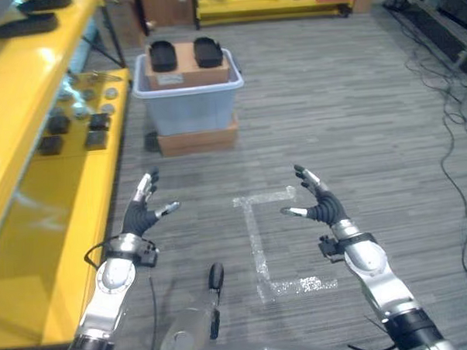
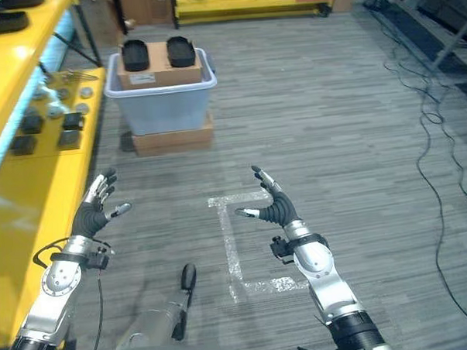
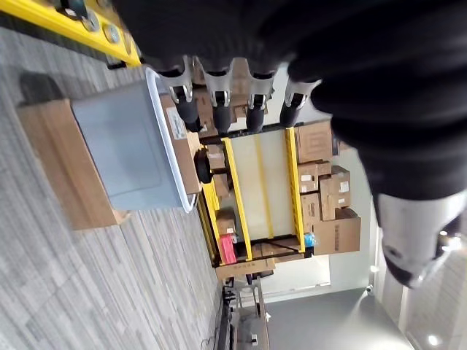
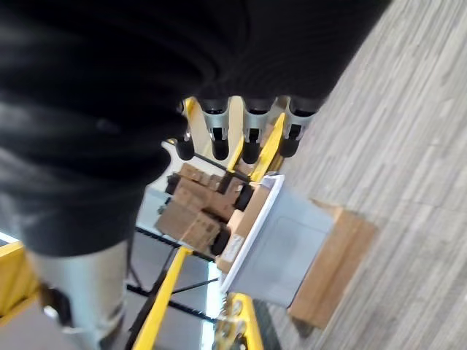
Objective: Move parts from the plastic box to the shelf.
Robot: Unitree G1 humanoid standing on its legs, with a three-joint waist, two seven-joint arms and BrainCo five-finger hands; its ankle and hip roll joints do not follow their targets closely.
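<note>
Left hand (image 1: pixel 140 215), right hand (image 1: pixel 318 204) spread, empty.

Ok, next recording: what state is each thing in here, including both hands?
left hand: open, empty, held above the floor
right hand: open, empty, held above the floor
plastic box: lidless, standing on a flat cardboard box
brown carton: inside the plastic box, two black parts on top
yellow shelf: small parts already on it

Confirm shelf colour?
Yellow. The shelf shows best in the left eye view, on the robot's left.
</note>
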